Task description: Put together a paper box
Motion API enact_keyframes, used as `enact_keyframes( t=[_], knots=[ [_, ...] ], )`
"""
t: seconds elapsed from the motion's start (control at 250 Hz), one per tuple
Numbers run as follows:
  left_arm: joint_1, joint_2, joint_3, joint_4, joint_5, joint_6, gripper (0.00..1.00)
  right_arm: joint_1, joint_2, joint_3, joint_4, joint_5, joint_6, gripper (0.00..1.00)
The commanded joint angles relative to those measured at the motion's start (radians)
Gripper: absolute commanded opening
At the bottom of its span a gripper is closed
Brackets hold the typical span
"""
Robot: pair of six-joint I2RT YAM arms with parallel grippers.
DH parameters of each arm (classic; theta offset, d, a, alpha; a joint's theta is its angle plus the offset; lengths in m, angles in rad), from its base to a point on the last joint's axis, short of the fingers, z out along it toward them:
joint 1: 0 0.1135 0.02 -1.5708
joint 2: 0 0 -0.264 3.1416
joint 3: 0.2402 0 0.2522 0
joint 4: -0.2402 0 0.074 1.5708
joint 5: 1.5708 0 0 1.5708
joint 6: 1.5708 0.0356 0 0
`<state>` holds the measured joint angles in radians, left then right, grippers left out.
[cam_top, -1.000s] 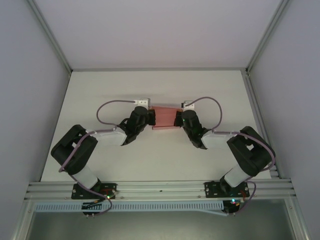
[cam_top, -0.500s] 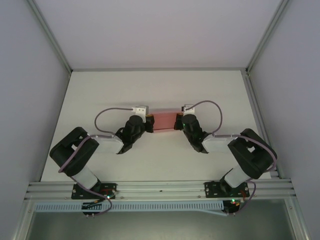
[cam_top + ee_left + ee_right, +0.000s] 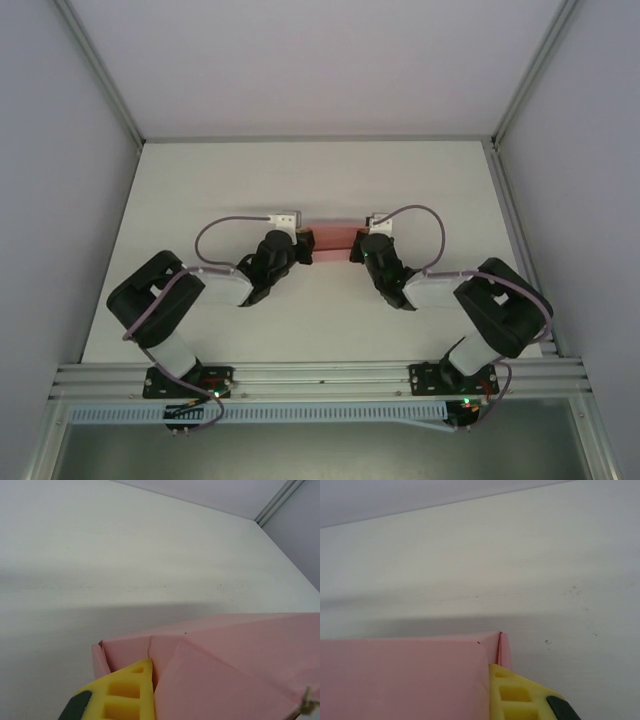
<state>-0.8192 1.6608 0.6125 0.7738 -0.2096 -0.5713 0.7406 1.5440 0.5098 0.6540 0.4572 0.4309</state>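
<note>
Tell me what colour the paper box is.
The paper box is plain pink, clearest in the right wrist view.

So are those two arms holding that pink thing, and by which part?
Yes: the left gripper is shut on the left end of the paper box, the right gripper on its right end.

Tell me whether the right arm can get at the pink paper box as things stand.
Probably yes: the right claw sits at the right end of the pink folded paper box, its yellow finger against the card, with nothing between them.
</note>
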Motion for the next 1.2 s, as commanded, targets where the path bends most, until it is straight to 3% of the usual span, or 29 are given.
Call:
enact_keyframes(
  t=[0.0, 0.236, 0.303, 0.359, 0.403, 0.471, 0.591, 0.795, 0.91, 1.07, 1.198],
  knots=[
    [-0.054, -0.033, -0.015, -0.022, 0.062, -0.04, 0.02, 0.032, -0.001, -0.052, -0.094, -0.017, 0.033, 0.0],
    [-0.082, -0.175, -0.061, -0.186, 0.053, 0.034, 0.33, 0.033, -0.06, -0.104, -0.092, 0.038, -0.003, 0.0],
    [-0.094, -0.221, -0.053, -0.269, 0.035, 0.033, 0.37, 0.034, -0.074, -0.115, -0.088, 0.034, -0.013, 0.0],
    [-0.095, -0.26, -0.049, -0.333, 0.023, 0.015, 0.5, 0.036, -0.082, -0.119, -0.093, 0.035, -0.019, 0.0],
    [-0.095, -0.294, -0.045, -0.388, 0.02, 0.002, 0.68, 0.037, -0.086, -0.123, -0.096, 0.038, -0.02, 0.0],
    [-0.096, -0.345, -0.034, -0.478, 0.011, -0.006, 0.73, 0.041, -0.095, -0.125, -0.1, 0.036, -0.024, 0.0],
    [-0.095, -0.437, -0.013, -0.64, -0.024, -0.068, 0.99, 0.046, -0.102, -0.121, -0.108, 0.044, -0.03, 0.02],
    [-0.049, -0.574, 0.076, -0.913, -0.126, -0.271, 1.0, 0.067, -0.097, -0.116, -0.096, 0.076, -0.042, 0.03],
    [0.054, -0.528, 0.15, -0.988, 0.013, -0.323, 1.0, 0.087, -0.097, -0.105, -0.102, 0.098, -0.051, 0.06],
    [0.147, -0.397, 0.189, -0.896, 0.248, -0.32, 1.0, 0.106, -0.111, -0.092, -0.12, 0.108, -0.054, 0.18],
    [0.154, -0.324, 0.212, -0.851, 0.288, -0.312, 1.0, 0.118, -0.123, -0.085, -0.137, 0.117, -0.043, 0.22]
  ],
)
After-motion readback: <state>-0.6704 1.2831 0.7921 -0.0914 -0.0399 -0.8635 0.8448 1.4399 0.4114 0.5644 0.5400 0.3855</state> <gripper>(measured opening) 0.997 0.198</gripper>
